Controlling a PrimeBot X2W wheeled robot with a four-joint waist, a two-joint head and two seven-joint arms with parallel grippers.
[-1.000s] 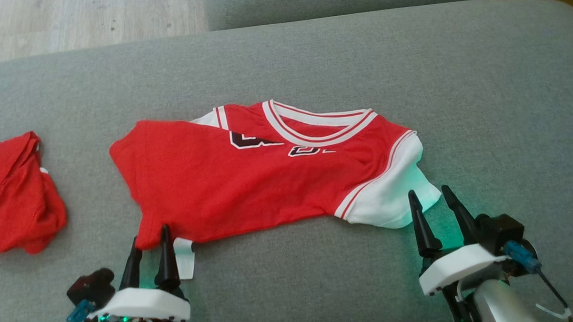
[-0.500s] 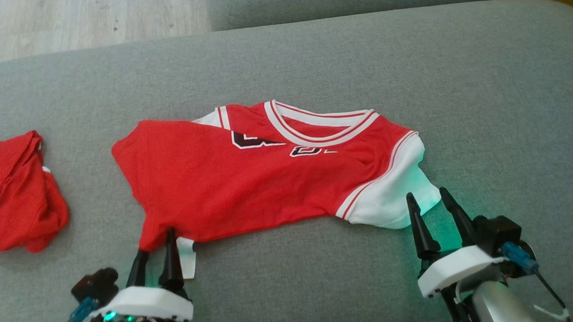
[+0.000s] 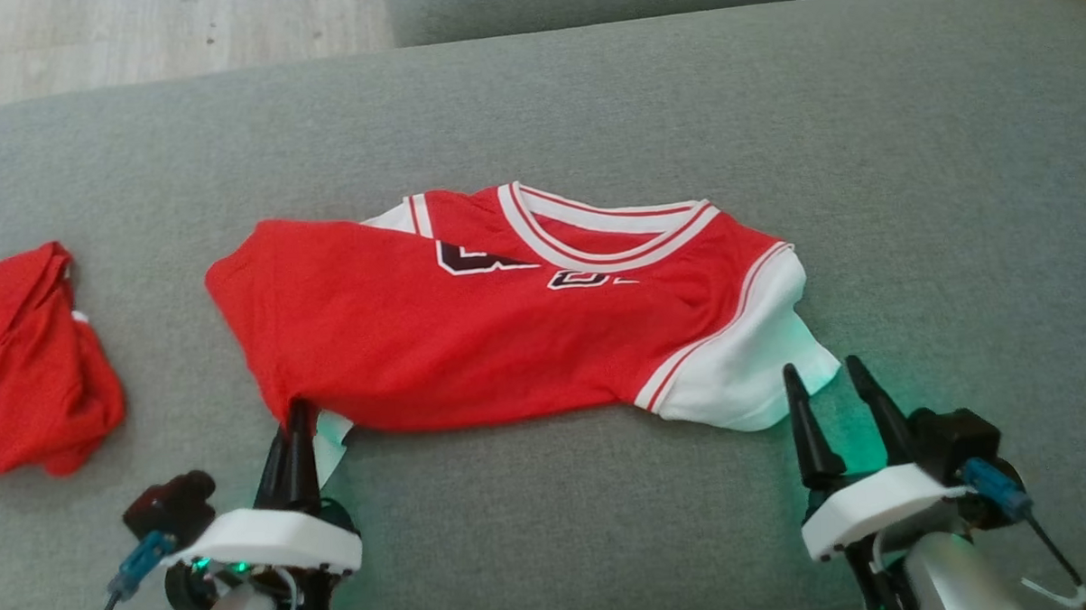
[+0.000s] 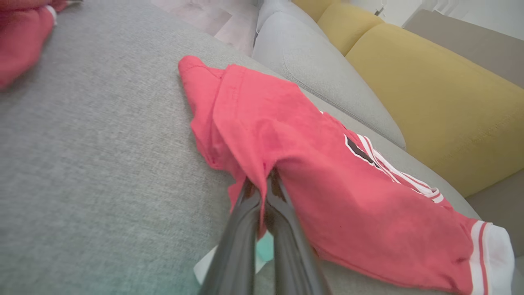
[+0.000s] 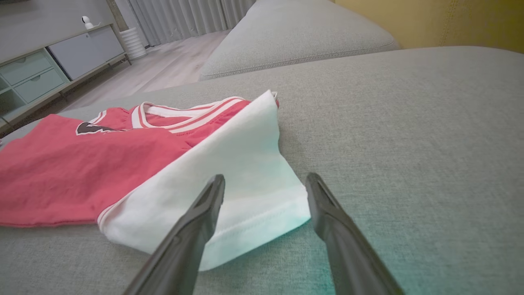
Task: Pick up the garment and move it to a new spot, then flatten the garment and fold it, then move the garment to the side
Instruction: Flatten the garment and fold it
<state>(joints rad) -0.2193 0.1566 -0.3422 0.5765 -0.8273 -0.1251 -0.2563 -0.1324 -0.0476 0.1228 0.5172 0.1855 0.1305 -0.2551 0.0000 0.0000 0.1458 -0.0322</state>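
- The red garment (image 3: 508, 342) is lying spread across the grey sofa seat (image 3: 590, 96), with its collar pointing away from the robot.
- The left gripper (image 3: 294, 413) is pinching the garment's near left corner. The left wrist view is showing its fingers (image 4: 241, 229) pressed together, red cloth puckering between them.
- The right gripper (image 3: 820, 368) is hovering by the white sleeve (image 5: 245, 176) with fingers spread. The right wrist view is showing the hem lying between the tips, ungripped.
- A second red cloth (image 3: 30, 359) is sitting well to the left.
- Yellow cushions (image 4: 430, 102) are showing behind the seat in the left wrist view.

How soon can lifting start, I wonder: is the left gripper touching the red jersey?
Touching. The left wrist view shows the left gripper shut on a fold of the red jersey.
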